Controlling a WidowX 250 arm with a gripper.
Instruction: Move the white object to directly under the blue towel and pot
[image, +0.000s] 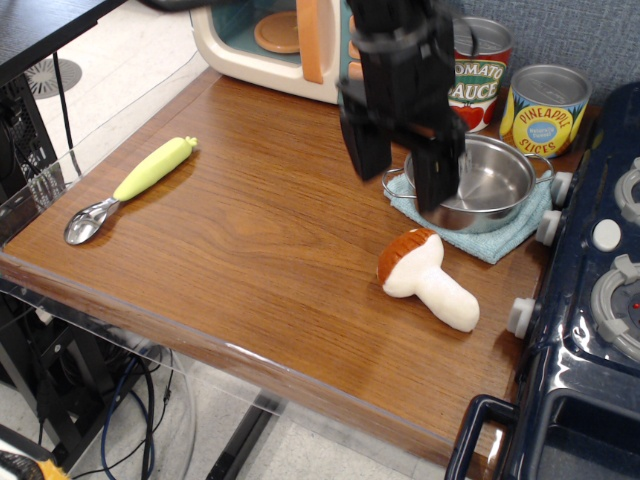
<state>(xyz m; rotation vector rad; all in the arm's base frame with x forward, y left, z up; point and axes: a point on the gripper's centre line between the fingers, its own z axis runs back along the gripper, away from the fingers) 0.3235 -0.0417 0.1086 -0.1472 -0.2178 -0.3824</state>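
Note:
The white object, a soft toy mushroom (428, 283) with a white stem and reddish-brown cap, lies on its side on the wooden table (240, 240), just in front of the blue towel (492, 240) and the steel pot (483, 184) that stands on it. My gripper (400, 187) is open and empty. It hangs above the table, over the mushroom, well clear of it. Its black fingers (366, 160) point down, spread apart.
A green-handled metal scoop (130, 187) lies at the table's left. A toy microwave (270, 40) and two cans, tomato sauce (476, 70) and pineapple slices (543, 108), stand at the back. A dark toy stove (590, 300) borders the right edge.

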